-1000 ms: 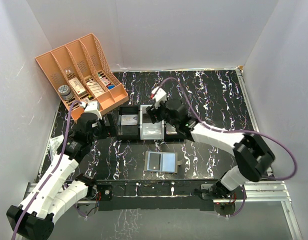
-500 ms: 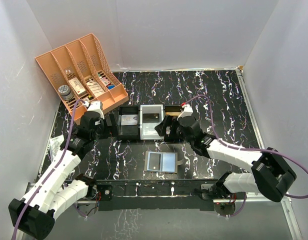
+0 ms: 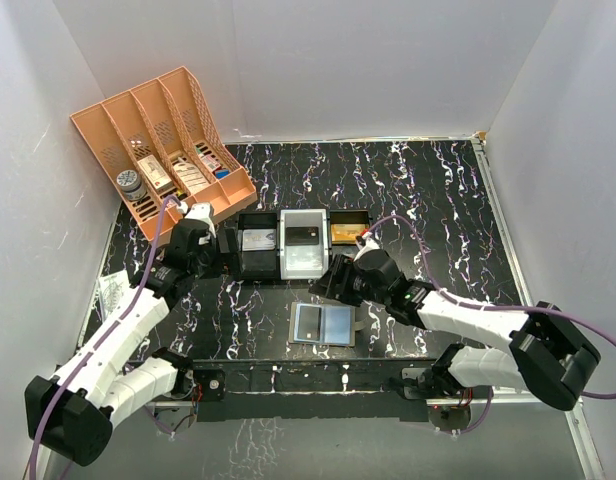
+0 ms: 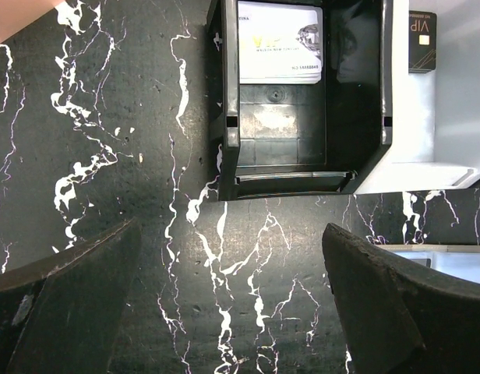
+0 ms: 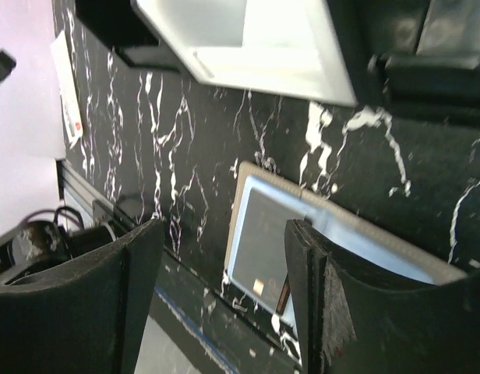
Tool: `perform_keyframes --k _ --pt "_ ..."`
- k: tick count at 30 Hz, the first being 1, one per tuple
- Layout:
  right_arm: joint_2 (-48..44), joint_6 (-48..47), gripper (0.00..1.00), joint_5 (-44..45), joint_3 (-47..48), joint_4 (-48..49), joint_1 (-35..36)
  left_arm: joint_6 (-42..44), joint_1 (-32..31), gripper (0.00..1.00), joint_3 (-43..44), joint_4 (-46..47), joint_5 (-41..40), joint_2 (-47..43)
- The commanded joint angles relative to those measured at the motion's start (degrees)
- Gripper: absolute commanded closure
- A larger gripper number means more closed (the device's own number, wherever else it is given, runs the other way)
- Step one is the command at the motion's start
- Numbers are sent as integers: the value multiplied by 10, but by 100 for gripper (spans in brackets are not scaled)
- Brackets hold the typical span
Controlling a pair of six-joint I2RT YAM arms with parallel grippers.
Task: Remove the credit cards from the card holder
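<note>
Pulled right gripper (image 3: 328, 283) back from trays (image 3: 304, 262) to holder (image 3: 324, 324); jaws part-spread, empty. Just below it lay dark card (image 5: 263, 238). Next, I judged: drop, pinch card edge, lift out.

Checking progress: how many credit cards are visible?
4: pale card in left black tray, black card in white tray, gold card in right tray, grey card in card holder; more may hide.

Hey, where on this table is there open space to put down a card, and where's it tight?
Widest bare stretch: the back of the table, behind the three trays and right of the peach rack. Also free: right of the trays, toward the wall. Crowded: the strip between trays and card holder, where the right gripper hangs.
</note>
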Motion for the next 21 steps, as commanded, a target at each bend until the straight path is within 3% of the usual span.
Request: perform_keyframes --k 1,14,21 --pt "-48 16 39 15 7 -42 22 11 2 1 8 -16 -6 16" --pt "-58 38 44 -5 -37 -20 49 17 1 3 -2 -1 22 -12" --pt "-53 82 51 -4 -85 54 66 41 1 6 -22 53 168 -30"
